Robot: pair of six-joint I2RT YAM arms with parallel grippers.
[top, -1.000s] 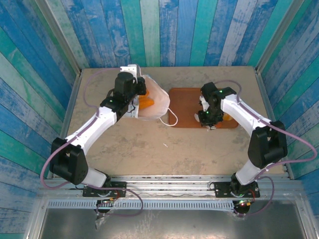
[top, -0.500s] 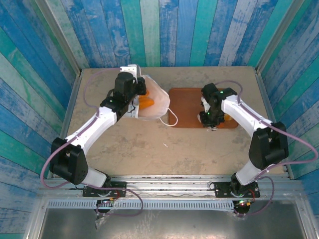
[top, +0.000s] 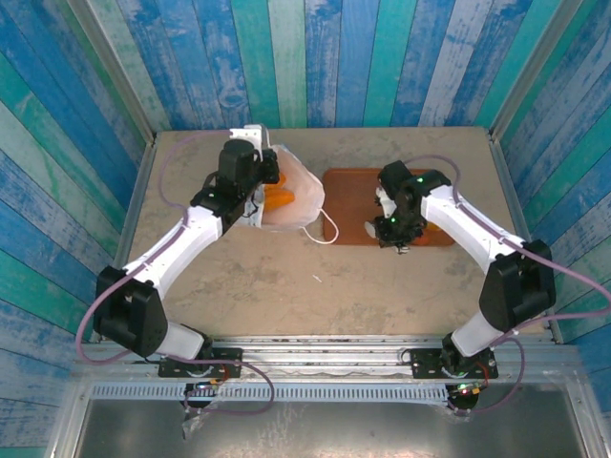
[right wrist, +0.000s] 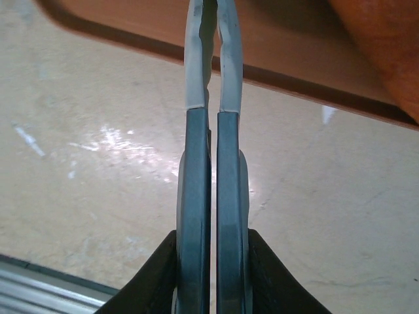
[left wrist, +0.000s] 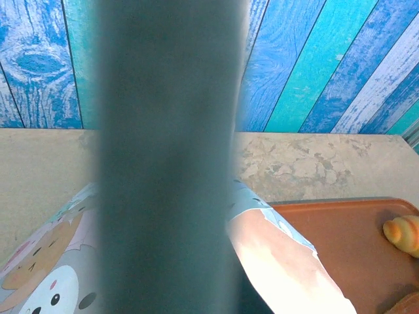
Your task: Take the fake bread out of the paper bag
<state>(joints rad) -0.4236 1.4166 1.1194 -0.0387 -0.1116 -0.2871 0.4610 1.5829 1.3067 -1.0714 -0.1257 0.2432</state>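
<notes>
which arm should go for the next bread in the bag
Right, likely. The right gripper is slightly open and empty at the tray edge, free to reach the paper bag beside it; the left gripper sits at the bag, where fake bread shows inside.

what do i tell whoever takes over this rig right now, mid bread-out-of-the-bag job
Left hand: at the mouth of the paper bag, which lies on the table left of the tray. Whether it is open or shut cannot be told.
Right hand: slightly open and empty, over the tray's near edge.
Done: a ridged bun lies on the tray, with more bread near it.
Left: at least one orange loaf shows inside the bag. It likely goes next, and the bag may hide more.
</notes>
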